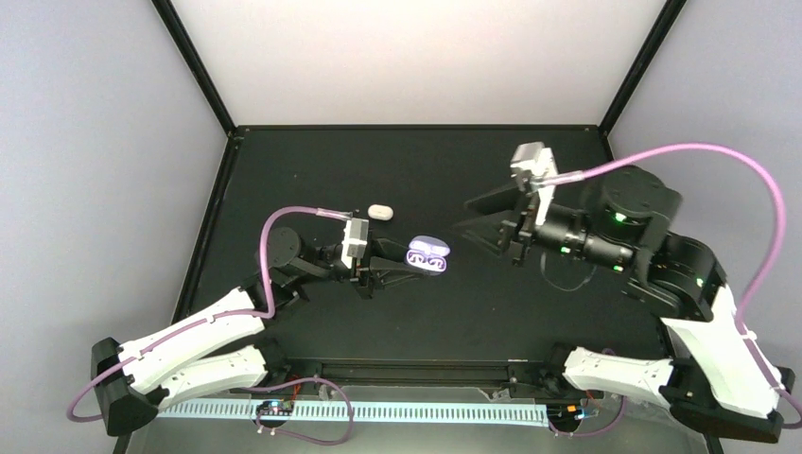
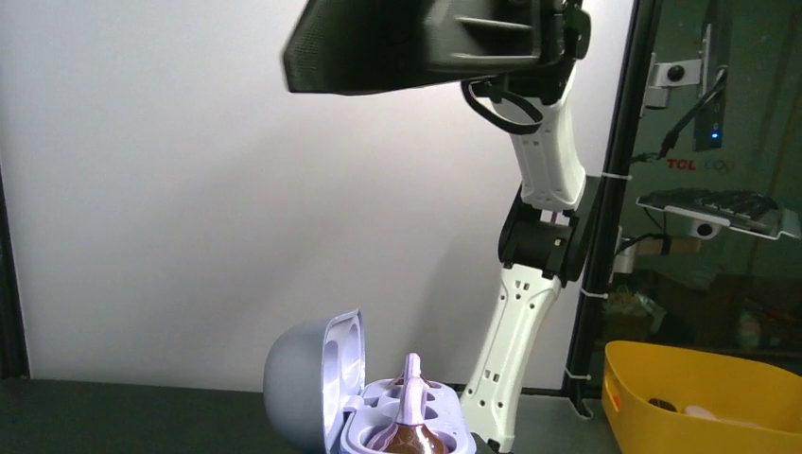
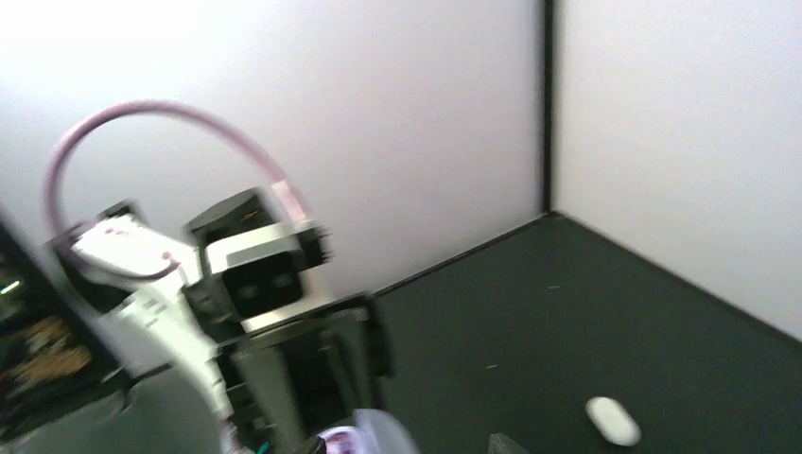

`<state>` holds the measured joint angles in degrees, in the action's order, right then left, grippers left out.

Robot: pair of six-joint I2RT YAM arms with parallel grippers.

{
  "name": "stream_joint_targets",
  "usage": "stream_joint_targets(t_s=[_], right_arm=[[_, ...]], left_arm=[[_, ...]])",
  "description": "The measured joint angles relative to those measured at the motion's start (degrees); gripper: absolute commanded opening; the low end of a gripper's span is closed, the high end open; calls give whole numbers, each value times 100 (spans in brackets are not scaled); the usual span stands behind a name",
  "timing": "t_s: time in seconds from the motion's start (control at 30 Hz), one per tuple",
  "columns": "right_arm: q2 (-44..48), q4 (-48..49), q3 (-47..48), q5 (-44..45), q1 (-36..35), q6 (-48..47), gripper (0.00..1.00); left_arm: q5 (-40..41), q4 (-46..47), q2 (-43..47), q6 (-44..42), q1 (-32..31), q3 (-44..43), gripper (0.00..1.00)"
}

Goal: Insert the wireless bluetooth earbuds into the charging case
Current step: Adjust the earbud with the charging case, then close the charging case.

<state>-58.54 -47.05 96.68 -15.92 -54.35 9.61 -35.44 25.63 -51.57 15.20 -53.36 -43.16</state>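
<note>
The charging case (image 1: 427,253) stands open mid-table, lavender inside, with two curled white shapes in its wells. In the left wrist view the case (image 2: 312,397) has its lid up, and a lavender-stemmed bud (image 2: 412,416) sits in the near well. My left gripper (image 1: 405,262) lies low, its fingers closing on the case's left end. My right gripper (image 1: 464,216) is open and empty, raised to the right of the case. Both of its fingertips (image 3: 501,445) show in the blurred right wrist view, beside the case (image 3: 369,437).
A small white oval object (image 1: 379,210) lies on the black mat behind the case and also shows in the right wrist view (image 3: 612,421). Grey walls and black frame posts (image 1: 194,61) enclose the table. A yellow bin (image 2: 700,397) stands outside the cell.
</note>
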Motion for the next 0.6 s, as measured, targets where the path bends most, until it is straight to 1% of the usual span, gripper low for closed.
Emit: stream_joint_targets(t_s=[0.13, 0.27, 0.4, 0.6], right_arm=[[269, 61, -72, 1176, 116, 260, 45], [127, 37, -326, 1646, 321, 511, 46], [-136, 13, -739, 1521, 339, 627, 46], [-205, 116, -981, 511, 339, 634, 46]], left_arm=[[-109, -7, 118, 2, -2, 0, 2], [-227, 26, 286, 7, -2, 4, 2], [-278, 103, 450, 13, -2, 37, 2], [-317, 175, 518, 28, -2, 48, 1]])
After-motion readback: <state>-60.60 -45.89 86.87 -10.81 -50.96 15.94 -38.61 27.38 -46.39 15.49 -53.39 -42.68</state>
